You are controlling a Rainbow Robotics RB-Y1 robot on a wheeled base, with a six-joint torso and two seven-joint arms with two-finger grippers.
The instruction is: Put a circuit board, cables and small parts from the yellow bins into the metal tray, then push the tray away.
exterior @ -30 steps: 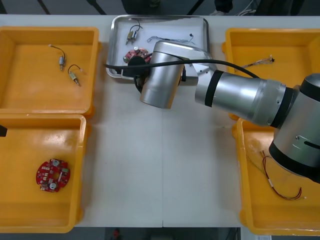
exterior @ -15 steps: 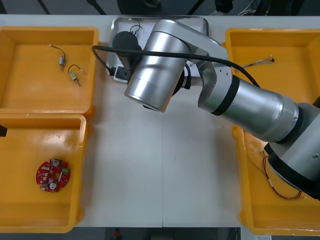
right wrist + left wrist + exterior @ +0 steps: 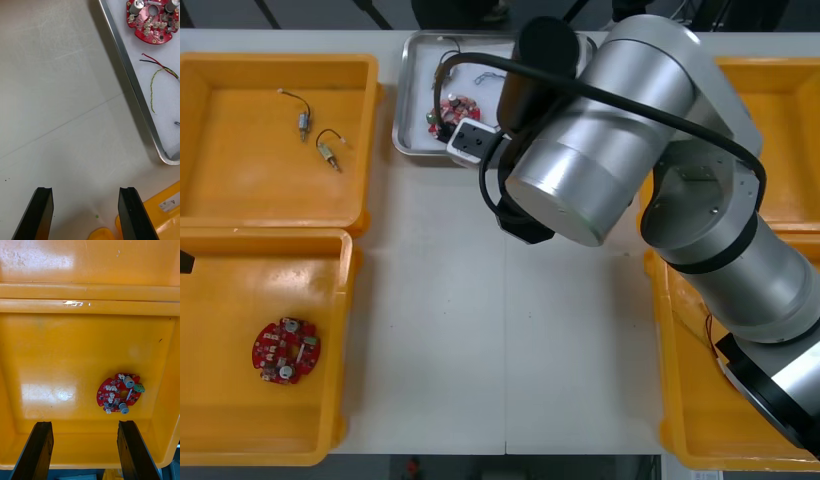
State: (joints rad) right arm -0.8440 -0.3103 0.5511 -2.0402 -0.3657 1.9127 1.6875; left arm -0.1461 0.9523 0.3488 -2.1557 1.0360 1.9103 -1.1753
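The metal tray (image 3: 409, 118) stands at the table's far middle, white inside, with a round red circuit board (image 3: 457, 106) in it. My right gripper (image 3: 85, 194) hangs open over bare table beside the tray's rim (image 3: 132, 80), nothing between its fingers. Past that rim lie the tray's circuit board (image 3: 153, 19) and a red, black and yellow cable (image 3: 159, 73). The left gripper (image 3: 84, 429) is open above the near left yellow bin (image 3: 56, 352), where another red circuit board (image 3: 120, 393) lies.
My right arm (image 3: 620, 150) covers the tray's right half and part of the right bins. The far left bin (image 3: 240, 190) holds two small metal parts (image 3: 303, 119) with short black cables. A bin corner (image 3: 165, 210) lies close to the right fingers.
The right arm has swung back from the tray, rising and shifting right, and uncovered the board in the tray. The left arm has stayed put.
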